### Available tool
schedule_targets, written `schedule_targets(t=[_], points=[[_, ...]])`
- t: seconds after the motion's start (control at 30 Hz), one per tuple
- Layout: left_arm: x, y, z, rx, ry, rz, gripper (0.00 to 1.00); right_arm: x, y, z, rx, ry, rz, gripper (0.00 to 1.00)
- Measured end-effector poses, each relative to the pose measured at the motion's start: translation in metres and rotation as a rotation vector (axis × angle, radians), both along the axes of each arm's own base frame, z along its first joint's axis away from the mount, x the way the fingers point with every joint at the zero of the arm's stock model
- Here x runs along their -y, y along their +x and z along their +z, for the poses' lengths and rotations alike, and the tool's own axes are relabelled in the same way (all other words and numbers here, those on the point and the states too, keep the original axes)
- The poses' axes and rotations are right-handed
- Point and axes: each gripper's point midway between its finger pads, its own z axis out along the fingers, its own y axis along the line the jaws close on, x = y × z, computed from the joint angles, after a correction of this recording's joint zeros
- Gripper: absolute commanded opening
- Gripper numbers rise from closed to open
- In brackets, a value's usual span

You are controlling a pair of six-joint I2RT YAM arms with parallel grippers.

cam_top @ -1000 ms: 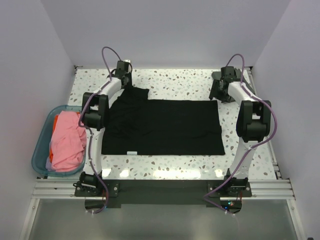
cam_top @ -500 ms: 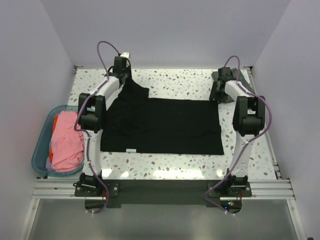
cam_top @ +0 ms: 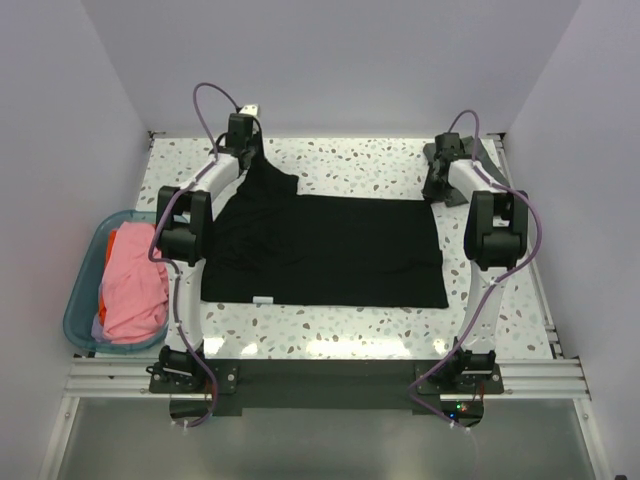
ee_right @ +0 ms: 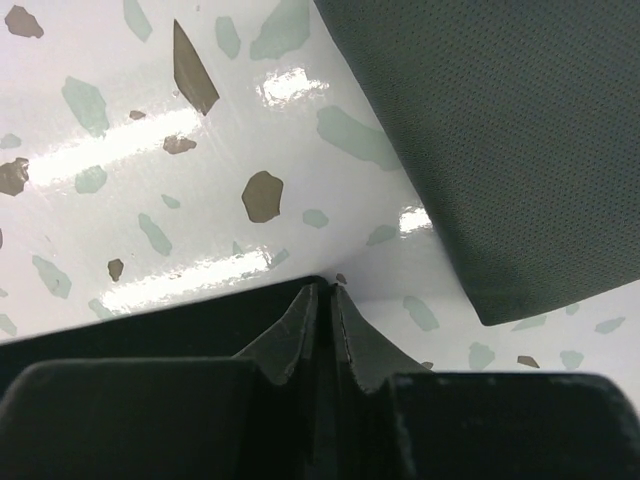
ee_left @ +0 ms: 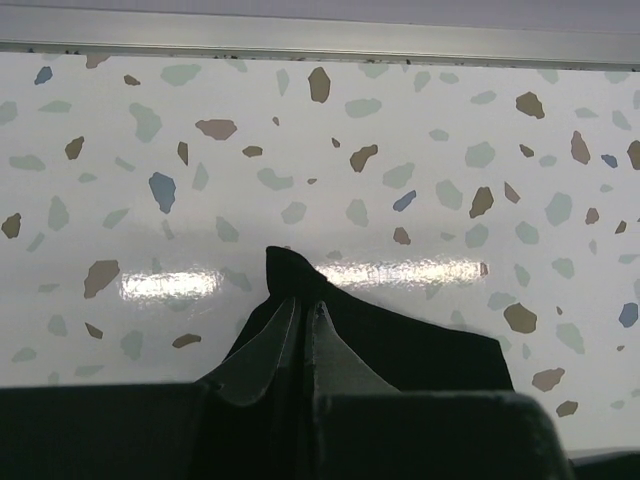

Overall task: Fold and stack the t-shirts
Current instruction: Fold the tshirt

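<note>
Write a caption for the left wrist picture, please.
Left gripper shut on a corner of the black t-shirt, speckled table beyond.

Black t-shirt (cam_top: pixel 330 250) was plain black, with a small white label (cam_top: pixel 263 299). Tabletop (cam_top: pixel 380 165) was glossy white, speckled with grey-green, brown and a few blue flecks. Tub (cam_top: pixel 85 270) was translucent teal. Pink shirt (cam_top: pixel 135 285) was a plain soft pink, and orange-red shirt (cam_top: pixel 113 240) was a plain bright colour. Dark grey-green shirt (ee_right: pixel 500 130) showed a fine dotted weave. Arms (cam_top: pixel 215 180) were white with black joints. Cables (cam_top: pixel 197 100) were purple.
</note>
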Motion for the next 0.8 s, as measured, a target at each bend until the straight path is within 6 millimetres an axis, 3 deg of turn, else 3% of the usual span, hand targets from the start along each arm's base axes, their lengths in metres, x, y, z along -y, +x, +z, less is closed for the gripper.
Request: schedule_targets(t=[0.17, 0.43, 0.8], points=[[0.001, 0.004, 0.004, 0.02, -0.008, 0.004, 0.0, 0.0, 0.004, 0.001, 0.019, 0.003, -0.006, 0.0], [0.001, 0.005, 0.018, 0.05, -0.015, 0.005, 0.0, -0.001, 0.005, 0.004, 0.078, 0.022, -0.02, 0.0], [-0.015, -0.045, 0.073, 0.114, -0.084, 0.121, 0.0, 0.007, -0.018, 0.04, 0.193, 0.08, -0.094, 0.0]])
